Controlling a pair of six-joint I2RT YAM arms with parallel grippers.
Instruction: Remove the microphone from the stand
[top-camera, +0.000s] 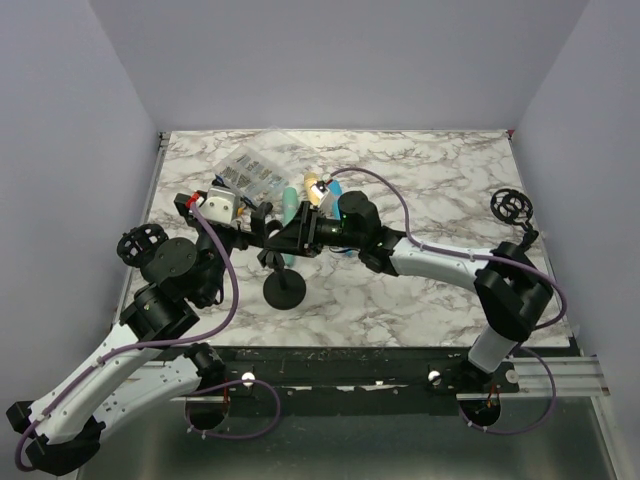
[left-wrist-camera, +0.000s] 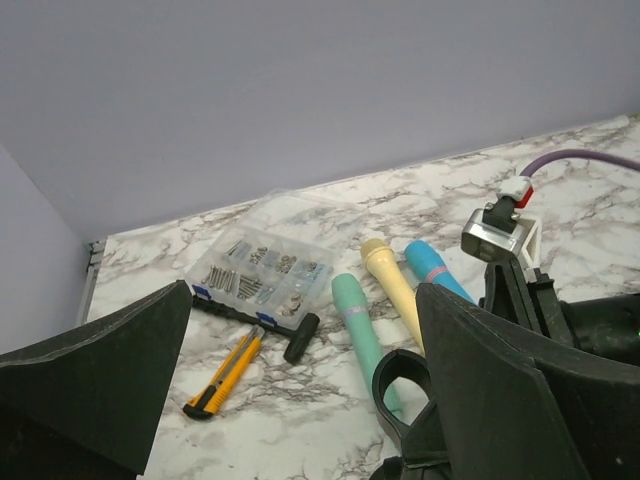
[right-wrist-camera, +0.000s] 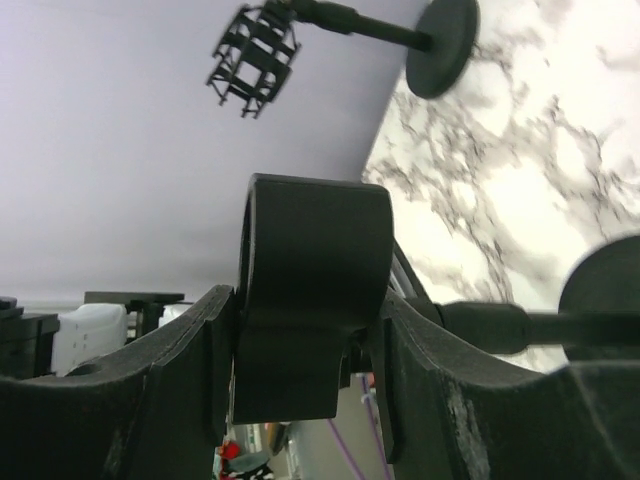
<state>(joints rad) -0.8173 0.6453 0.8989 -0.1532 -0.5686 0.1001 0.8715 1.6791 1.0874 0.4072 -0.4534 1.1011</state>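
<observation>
Clamping the black clip (right-wrist-camera: 315, 260) of the stand (top-camera: 283, 291), my right hand (right-wrist-camera: 305, 345) is closed partway, with a finger pressed flat on each side of it. My left hand (left-wrist-camera: 305, 300) hangs just left of the clip, fingers spread as wide as they go and holding nothing.

Room is tight on that side. The two hands nearly meet over the left part of the worktop (top-camera: 450, 180), and the left arm fills the near-left corner. To the right, and toward the back wall, the marble is bare out to the edge, so that is where I have space.

The stand's round base sits on the worktop, nearer to me than the clip. All three microphones lie flat on the marble just beyond the hands, side by side and not in the clip. The teal microphone (left-wrist-camera: 358, 325) is closest, then the yellow microphone (left-wrist-camera: 392, 285), then the blue microphone (left-wrist-camera: 432, 270). I cannot tell which one the task means.

Left of them lie a black T-handled tool (left-wrist-camera: 240, 313), a yellow utility knife (left-wrist-camera: 225, 375) and a clear box of screws (left-wrist-camera: 262, 268). One cage-topped stand (top-camera: 140, 243) is at the left edge and another (top-camera: 510, 205) at the right edge, both well apart from the clip.
</observation>
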